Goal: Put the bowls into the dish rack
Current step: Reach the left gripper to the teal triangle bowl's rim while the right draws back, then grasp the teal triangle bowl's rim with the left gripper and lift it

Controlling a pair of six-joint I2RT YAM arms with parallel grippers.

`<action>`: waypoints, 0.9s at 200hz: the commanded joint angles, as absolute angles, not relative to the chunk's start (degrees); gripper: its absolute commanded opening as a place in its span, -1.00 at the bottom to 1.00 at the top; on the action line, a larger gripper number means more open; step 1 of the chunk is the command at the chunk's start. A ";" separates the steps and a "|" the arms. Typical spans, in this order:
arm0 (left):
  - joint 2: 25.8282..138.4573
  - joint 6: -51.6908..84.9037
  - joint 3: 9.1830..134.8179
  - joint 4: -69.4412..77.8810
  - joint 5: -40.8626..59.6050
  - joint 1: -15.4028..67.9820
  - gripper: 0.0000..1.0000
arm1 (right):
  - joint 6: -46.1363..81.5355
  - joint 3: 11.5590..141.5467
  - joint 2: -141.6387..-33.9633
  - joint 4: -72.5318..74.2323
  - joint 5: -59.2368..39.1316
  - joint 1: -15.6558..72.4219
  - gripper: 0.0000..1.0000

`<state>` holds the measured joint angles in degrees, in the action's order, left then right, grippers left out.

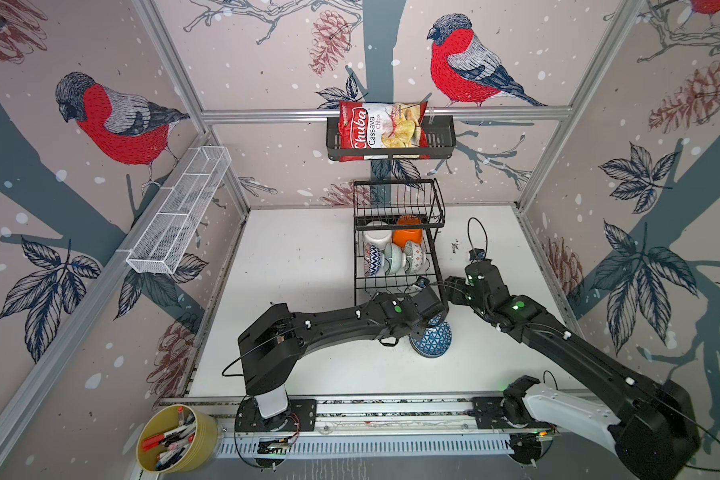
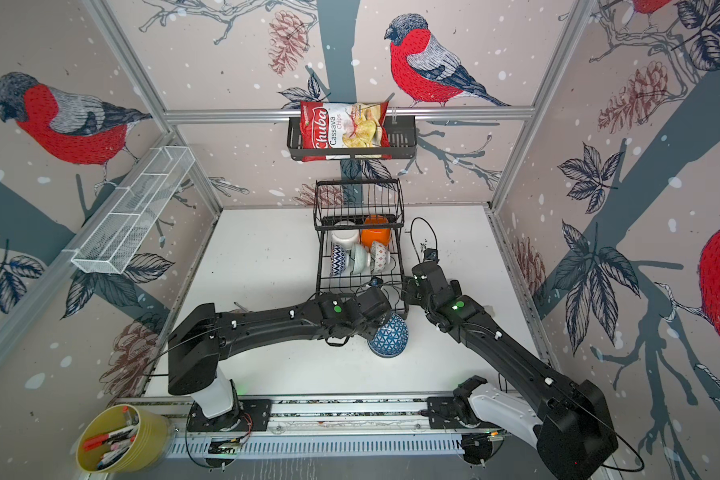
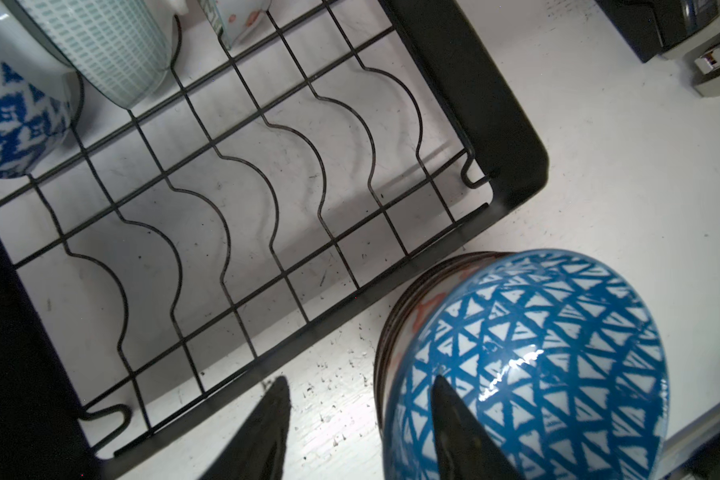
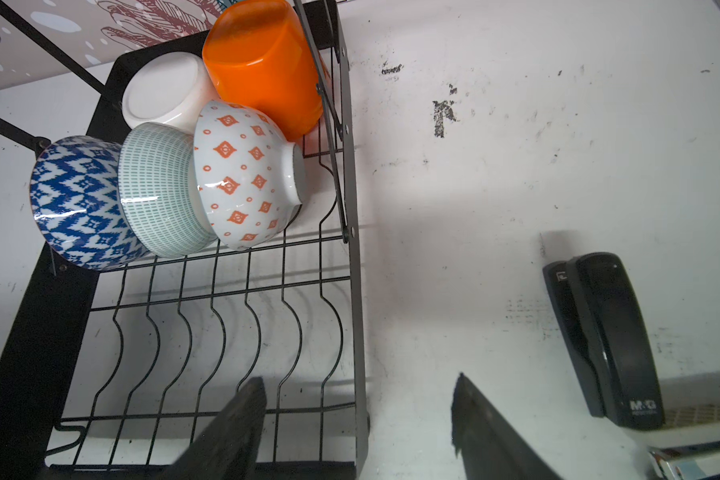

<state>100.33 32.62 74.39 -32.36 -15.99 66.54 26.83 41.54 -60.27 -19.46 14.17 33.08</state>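
Two black left fingers fill the near edge of the left wrist view. They stand apart, one over bare worktop and the other over the glossy inside of a blue bowl patterned with white triangles. A strip of worktop shows between the outer finger and the bowl, so nothing is gripped. The blue bowl sits on the worktop just outside the near corner of the dish rack, patterned side up. It is nested with a second bowl, of which only a brown rim shows. Five bowls already lean together at the far end of the rack's lower tier, and the curved slots nearer the arms are empty. The right fingers are wide open and empty, one above the rack's near edge and one above the worktop beside it. Several things could go wrong from here. The glaze looks slick, so a pinch on the rim may slide off. A lift may take one bowl and drop its partner. The bowl may clip the rack's frame. In both top views the two wrists crowd the same corner and could collide.
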 commanded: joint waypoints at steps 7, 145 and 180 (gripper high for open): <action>101.79 32.60 75.81 -34.61 -15.38 66.84 -0.14 | 26.17 41.47 -60.22 -18.28 14.15 33.08 0.44; 103.71 31.88 78.57 -35.96 -16.00 67.84 -0.88 | 25.92 41.75 -59.24 -18.29 13.62 32.96 0.44; 103.40 31.40 78.95 -35.50 -16.68 67.77 -1.00 | 26.07 41.84 -59.03 -18.51 13.54 33.12 0.45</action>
<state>103.57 32.40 78.46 -35.42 -15.38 67.61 26.70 41.45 -59.31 -19.33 13.54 32.99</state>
